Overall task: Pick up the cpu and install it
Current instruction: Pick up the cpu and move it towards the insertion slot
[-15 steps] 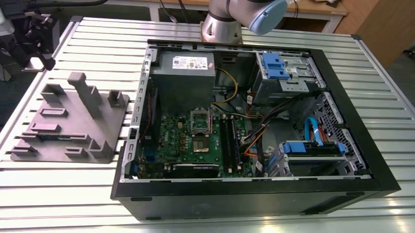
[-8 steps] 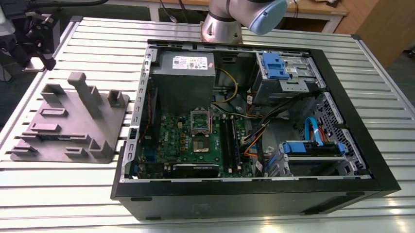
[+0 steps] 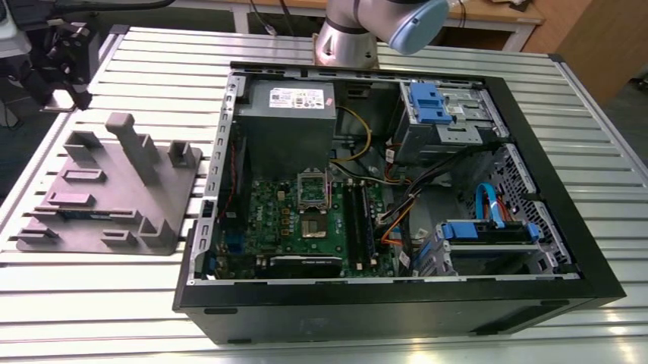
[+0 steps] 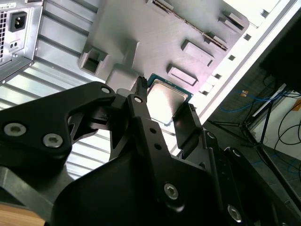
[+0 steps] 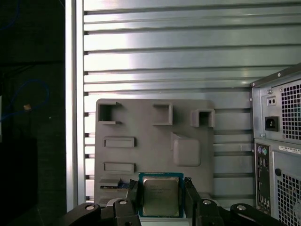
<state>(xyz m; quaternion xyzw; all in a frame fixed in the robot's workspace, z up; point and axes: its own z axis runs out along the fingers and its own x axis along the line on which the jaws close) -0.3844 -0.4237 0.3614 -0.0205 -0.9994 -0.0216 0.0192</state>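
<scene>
The cpu (image 5: pixel 161 196) is a small square chip with a silvery top and a green rim. It sits between my gripper's (image 5: pixel 162 197) two black fingers (image 5: pixel 133 194), which are shut on its edges. In the second wrist view the cpu (image 4: pixel 167 101) is held the same way by the gripper (image 4: pixel 162 110), well above the grey fixture plate (image 4: pixel 155 37). In the exterior view the dark gripper assembly (image 3: pixel 63 72) hangs at the upper left, above the far end of the fixture plate (image 3: pixel 111 189). The green motherboard (image 3: pixel 303 220) lies inside the open computer case, its socket frame (image 3: pixel 312 199) hinged up.
The black computer case (image 3: pixel 547 227) lies open on the slatted aluminium table (image 3: pixel 608 136), with a power supply (image 3: pixel 288 102), blue drive bays (image 3: pixel 430 102) and loose cables inside. Grey posts (image 3: pixel 132 144) rise from the fixture plate. The arm's base (image 3: pixel 350 42) stands behind the case.
</scene>
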